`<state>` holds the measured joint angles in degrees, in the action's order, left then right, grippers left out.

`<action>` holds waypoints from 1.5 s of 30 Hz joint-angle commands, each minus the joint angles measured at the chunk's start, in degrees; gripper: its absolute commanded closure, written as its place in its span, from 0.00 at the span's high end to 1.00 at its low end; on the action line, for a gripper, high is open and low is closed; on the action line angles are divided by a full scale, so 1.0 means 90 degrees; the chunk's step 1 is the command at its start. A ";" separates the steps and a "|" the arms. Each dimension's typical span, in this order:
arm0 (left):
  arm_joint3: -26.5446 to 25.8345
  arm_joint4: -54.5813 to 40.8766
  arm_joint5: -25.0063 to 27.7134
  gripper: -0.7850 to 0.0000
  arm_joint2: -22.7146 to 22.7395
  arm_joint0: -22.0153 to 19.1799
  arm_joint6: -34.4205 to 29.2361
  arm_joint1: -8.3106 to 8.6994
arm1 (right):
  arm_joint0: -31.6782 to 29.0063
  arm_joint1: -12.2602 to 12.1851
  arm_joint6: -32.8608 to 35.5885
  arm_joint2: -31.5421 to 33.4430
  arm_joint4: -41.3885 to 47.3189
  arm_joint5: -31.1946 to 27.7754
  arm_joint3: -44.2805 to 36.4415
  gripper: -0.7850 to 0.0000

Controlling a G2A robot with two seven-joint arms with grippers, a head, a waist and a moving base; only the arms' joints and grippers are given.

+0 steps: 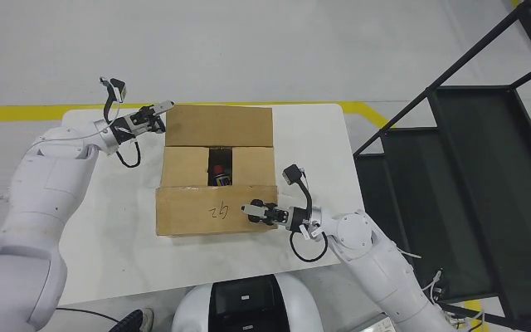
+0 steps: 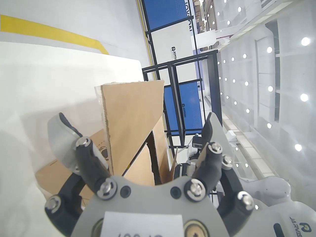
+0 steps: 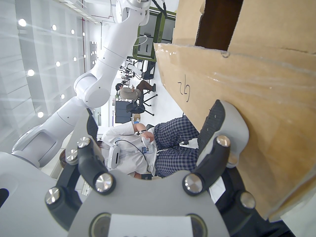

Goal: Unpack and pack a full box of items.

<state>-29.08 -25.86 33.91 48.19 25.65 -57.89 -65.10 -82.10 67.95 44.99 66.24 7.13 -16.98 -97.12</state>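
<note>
White tabletop [image 1: 108, 249] carries one brown cardboard box [image 1: 187, 170], set about the middle, with its far flap [image 1: 220, 124] reaching the far edge.

Left fingers [image 2: 63, 129] are spread wide and hold nothing. They sit at the far left corner of the box. The raised corner of the far flap stands in the gap between them, and I cannot tell whether it touches either one. Right fingers [image 3: 218, 122] are likewise spread wide with nothing clamped. One lies flat against the marked face of the near flap [image 1: 187, 212], close to its right end, and the other touches nothing.

Both long flaps of the box are lifted open. The two short side flaps are folded inward and leave a dark slot between them. Through the slot shows a small red and dark item [image 1: 218, 174], too small to identify. The near flap bears a black handwritten mark [image 1: 217, 211]. A strip of clear tape [image 3: 259, 75] runs along that flap.

Around the box the tabletop is plain white with rounded corners. Grey floor [image 1: 249, 50] lies beyond it. A yellow line [image 1: 33, 111] runs along the floor just past the far edge. Black metal steps [image 1: 465, 166] stand off the right edge. Blue and white panels [image 2: 170, 13] in a black frame and rows of ceiling lights [image 2: 305, 41] show in the left wrist view.
</note>
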 commanded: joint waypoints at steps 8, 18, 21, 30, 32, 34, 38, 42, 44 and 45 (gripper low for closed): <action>0.0276 -0.0448 0.0225 1.00 0.0054 -0.0085 -0.0344 -0.0204 | 0.0000 0.0000 0.0000 0.0000 0.0000 0.0000 0.0000 1.00; 0.0079 -0.0868 0.0659 1.00 0.0297 0.0091 -0.0729 -0.0167 | 0.0000 0.0000 0.0000 0.0000 0.0000 0.0000 0.0000 1.00; -0.0316 -0.0952 0.0699 1.00 0.0397 0.0305 -0.0689 -0.0055 | 0.0000 0.0000 0.0000 0.0000 0.0000 0.0000 0.0000 1.00; -0.1709 -0.1139 0.0595 1.00 0.0853 0.1144 -0.0794 0.0473 | 0.0000 0.0000 0.0000 0.0000 0.0000 0.0000 0.0000 1.00; -0.2077 -0.1224 0.0515 1.00 0.0978 0.1343 -0.0874 0.0601 | 0.0000 0.0000 0.0000 0.0000 0.0000 0.0000 0.0000 1.00; -0.2491 -0.1290 0.0401 1.00 0.1090 0.1547 -0.0989 0.0729 | 0.0000 0.0000 0.0000 0.0000 0.0000 0.0000 0.0000 1.00; -0.3052 -0.1582 0.0024 1.00 0.1350 0.1892 -0.1366 0.0956 | 0.0000 0.0000 0.0000 0.0000 0.0000 0.0000 0.0000 1.00; -0.3414 -0.1602 -0.0390 1.00 0.1462 0.2080 -0.1780 0.1112 | 0.0000 0.0000 0.0000 0.0000 0.0000 0.0000 0.0000 1.00; -0.3573 -0.1542 -0.0560 1.00 0.1451 0.2136 -0.1950 0.1168 | 0.0000 0.0000 0.0000 0.0000 0.0000 0.0000 0.0000 1.00; -0.3635 -0.1535 -0.0611 1.00 0.1448 0.2161 -0.2002 0.1191 | 0.0000 0.0000 0.0000 0.0000 0.0000 0.0000 0.0000 1.00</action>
<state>-61.21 -39.78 28.94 61.27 44.88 -75.41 -54.60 -82.10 67.95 44.99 66.24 7.13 -16.98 -97.12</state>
